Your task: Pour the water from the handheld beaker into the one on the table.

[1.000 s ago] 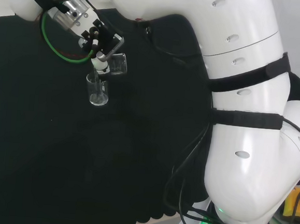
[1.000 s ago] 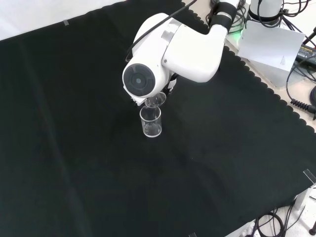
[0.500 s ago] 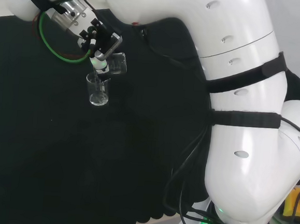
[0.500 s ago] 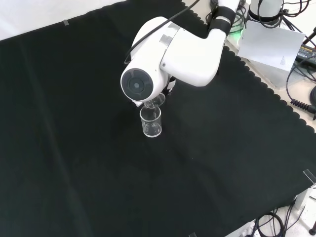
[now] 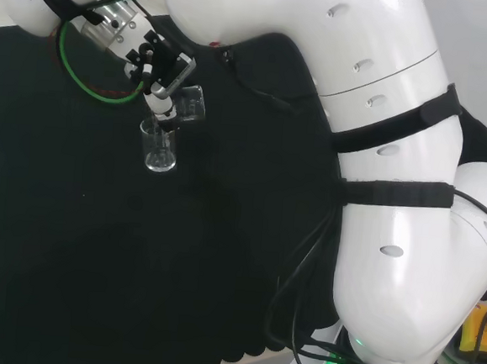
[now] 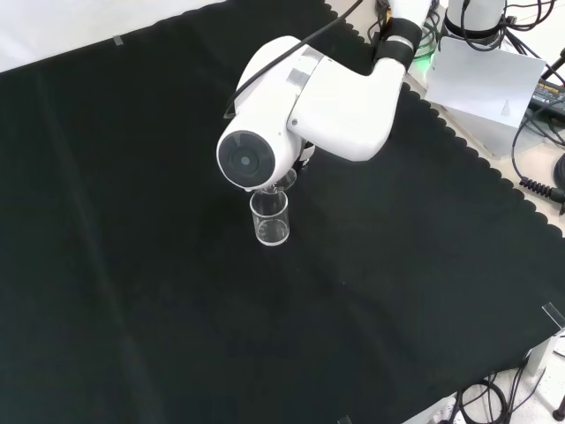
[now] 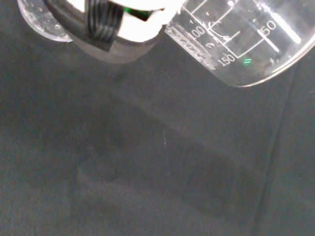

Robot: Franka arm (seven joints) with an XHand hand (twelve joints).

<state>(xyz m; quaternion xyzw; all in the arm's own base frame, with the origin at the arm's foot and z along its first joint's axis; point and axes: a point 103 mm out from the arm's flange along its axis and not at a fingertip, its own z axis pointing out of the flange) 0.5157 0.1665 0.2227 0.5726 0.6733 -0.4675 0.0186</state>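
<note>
- The handheld beaker [image 5: 191, 102] lies tipped nearly on its side in your hand [image 5: 162, 70], its mouth turned down toward the beaker on the cloth [image 5: 159, 148]. Your fingers are curled round it.
- In the head view you see the held glass just above and to the right of the standing one, with its lip over that one's rim. Whether the two touch, you cannot tell.
- In the front view the standing beaker [image 6: 271, 218] sits upright on the black cloth [image 6: 132, 265], well in from every edge and about midway between the far edge and the near one. The held glass [image 6: 281, 182] peeks out just under the arm's big white link [image 6: 300, 106], straight above it.
- In the wrist view the held beaker [image 7: 246, 44] shows its printed scale and round base. A clear rim [image 7: 42, 24] shows past the blurred part of the hand [image 7: 113, 29].
- You cannot make out any water in either vessel, nor a stream between them.
- Against a second ago: the hand and its glass have hardly moved in the head view, and the white link has rolled a little in the front view. The tilt looks much the same. The standing beaker has stayed where it was.
</note>
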